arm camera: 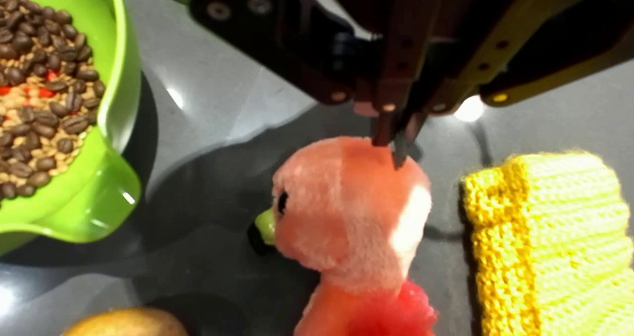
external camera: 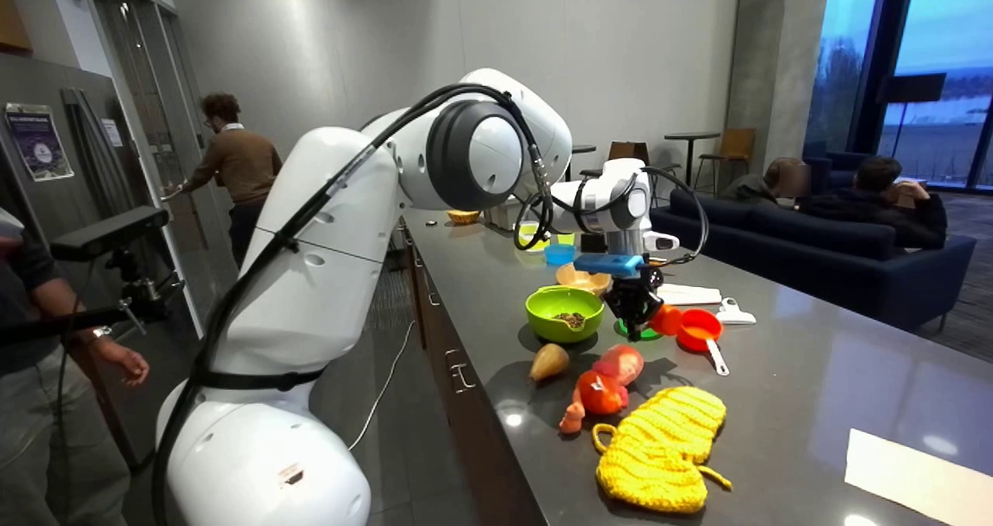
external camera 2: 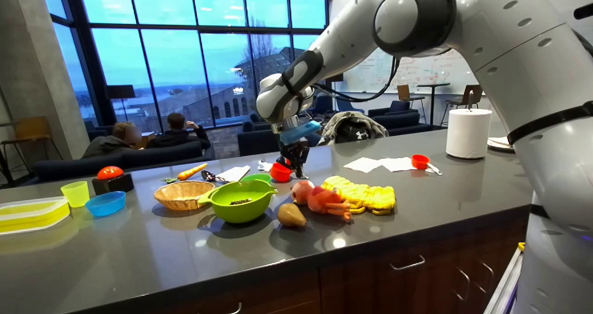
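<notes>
Pink and plush, the toy bird (arm camera: 351,207) lies at seven o'clock from my gripper (arm camera: 392,150) in the wrist view, both fingers (arm camera: 399,152) closed together on nothing, so I judge this an aiming step close to it, and grasping would call for spreading them first.

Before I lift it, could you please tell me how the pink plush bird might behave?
The pink plush bird looks fuzzy, so it would probably squash rather than slip. Its big round head narrows at the neck, so it may flop when lifted. The outstretched legs could dangle.
</notes>
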`<state>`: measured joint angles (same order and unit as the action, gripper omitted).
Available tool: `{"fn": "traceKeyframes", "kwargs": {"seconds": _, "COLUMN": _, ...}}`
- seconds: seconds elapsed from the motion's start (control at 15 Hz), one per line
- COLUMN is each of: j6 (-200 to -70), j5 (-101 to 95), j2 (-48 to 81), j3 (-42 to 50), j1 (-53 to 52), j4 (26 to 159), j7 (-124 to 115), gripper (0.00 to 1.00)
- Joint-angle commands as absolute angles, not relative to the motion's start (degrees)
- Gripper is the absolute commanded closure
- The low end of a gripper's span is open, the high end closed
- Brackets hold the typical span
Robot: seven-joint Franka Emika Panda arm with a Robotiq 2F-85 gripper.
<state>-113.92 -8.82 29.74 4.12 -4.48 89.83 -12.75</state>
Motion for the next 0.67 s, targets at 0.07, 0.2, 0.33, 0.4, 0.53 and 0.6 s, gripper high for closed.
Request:
{"fn": "traceKeyframes", "kwargs": {"seconds": 0.07, "j6": -109.1, "j5": -12.4, "j2": 29.1, "j3": 3.0, "j1": -6.1, "j4": 88.4, "j7": -10.2, "gripper": 0.99}}
{"fn": "traceKeyframes", "kwargs": {"seconds": 0.2, "j6": -106.6, "j5": -12.1, "j2": 28.9, "j3": 1.8, "j1": -6.5, "j4": 87.3, "j7": -8.7, "gripper": 0.99}}
{"fn": "traceKeyframes", "kwargs": {"seconds": 0.33, "j6": -104.7, "j5": -12.5, "j2": 28.1, "j3": 1.0, "j1": -7.3, "j4": 86.3, "j7": -7.8, "gripper": 0.99}}
{"fn": "traceKeyframes", "kwargs": {"seconds": 0.4, "j6": -104.1, "j5": -12.3, "j2": 27.2, "j3": 0.6, "j1": -7.6, "j4": 86.0, "j7": -7.6, "gripper": 0.99}}
{"fn": "traceKeyframes", "kwargs": {"seconds": 0.53, "j6": -104.0, "j5": -11.5, "j2": 24.9, "j3": -0.5, "j1": -8.0, "j4": 85.9, "j7": -6.6, "gripper": 0.99}}
{"fn": "traceKeyframes", "kwargs": {"seconds": 0.6, "j6": -105.4, "j5": -11.4, "j2": 28.3, "j3": 0.0, "j1": -7.5, "j4": 85.0, "j7": -8.2, "gripper": 0.95}}
